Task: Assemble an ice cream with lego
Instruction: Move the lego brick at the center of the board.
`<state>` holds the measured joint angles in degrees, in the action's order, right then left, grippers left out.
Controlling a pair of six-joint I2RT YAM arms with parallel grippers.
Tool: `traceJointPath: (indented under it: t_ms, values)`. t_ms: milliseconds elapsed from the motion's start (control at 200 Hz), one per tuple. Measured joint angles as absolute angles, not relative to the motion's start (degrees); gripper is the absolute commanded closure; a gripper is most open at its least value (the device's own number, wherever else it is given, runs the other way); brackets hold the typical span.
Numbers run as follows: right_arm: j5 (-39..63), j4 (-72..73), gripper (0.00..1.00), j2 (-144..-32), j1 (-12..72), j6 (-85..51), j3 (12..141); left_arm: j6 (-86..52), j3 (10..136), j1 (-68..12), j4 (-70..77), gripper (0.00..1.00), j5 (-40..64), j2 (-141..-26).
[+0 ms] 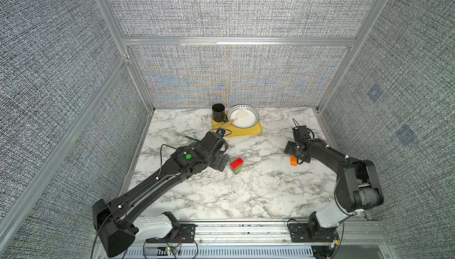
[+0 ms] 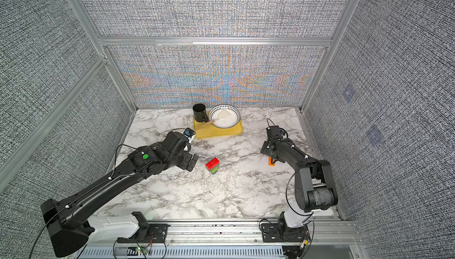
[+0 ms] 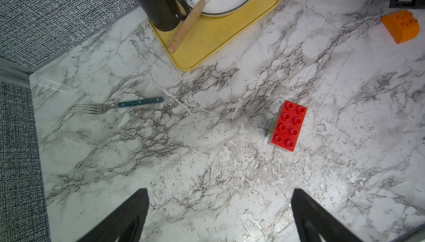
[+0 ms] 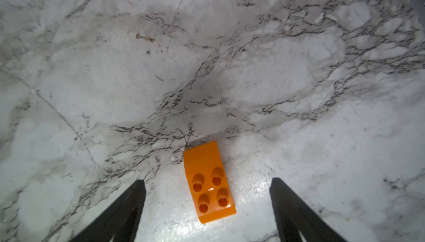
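Observation:
A small lego stack (image 1: 236,165) (image 2: 213,165) stands mid-table, its long red brick (image 3: 288,125) on top and green and blue layers showing beneath it. My left gripper (image 1: 222,162) (image 3: 220,192) hangs just left of the stack, open, with only bare marble between its fingers. The rounded orange brick (image 1: 293,161) (image 3: 402,25) lies alone at the right, studs up. My right gripper (image 4: 208,181) is low over it, open. One finger stands on each side of the orange brick (image 4: 208,183), clear of it.
A yellow tray (image 1: 248,132) at the back holds a black mug (image 1: 218,112) and a patterned bowl (image 1: 242,116) with a wooden-handled spatula. A fork (image 3: 119,106) lies on the marble to the left. Grey walls close in three sides.

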<state>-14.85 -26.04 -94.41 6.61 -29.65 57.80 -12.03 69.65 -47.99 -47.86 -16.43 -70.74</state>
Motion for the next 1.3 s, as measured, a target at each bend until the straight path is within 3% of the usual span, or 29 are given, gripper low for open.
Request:
traceJointPath:
  t_ms: [365,556,736,836,1121,1301]
  values:
    - [-15.6,-27.0,0.4,-100.3,6.8,-27.0,57.7,-12.3,70.1,-48.0,-48.1,0.0,-13.9,-69.6]
    - [-13.3,-24.8,0.75,-100.8,7.1,-26.2,57.3,-12.4,70.1,-48.0,-48.1,0.0,-13.4,-69.5]
    - [-12.9,-22.8,0.94,-99.8,7.7,-25.8,55.6,-12.4,70.1,-48.0,-48.1,0.0,-13.4,-68.6]
    - [-13.3,-22.3,0.95,-97.7,11.3,-26.5,53.4,-12.4,70.1,-48.0,-48.1,0.01,-13.3,-68.3]
    - [-14.6,-27.6,0.95,-91.8,32.8,-37.7,48.0,-13.2,70.0,-48.0,-48.1,0.0,-12.4,-66.0]
    - [-14.0,-31.2,0.89,-91.3,40.0,-45.1,48.4,-13.8,70.0,-47.4,-48.1,0.0,-12.0,-64.9]
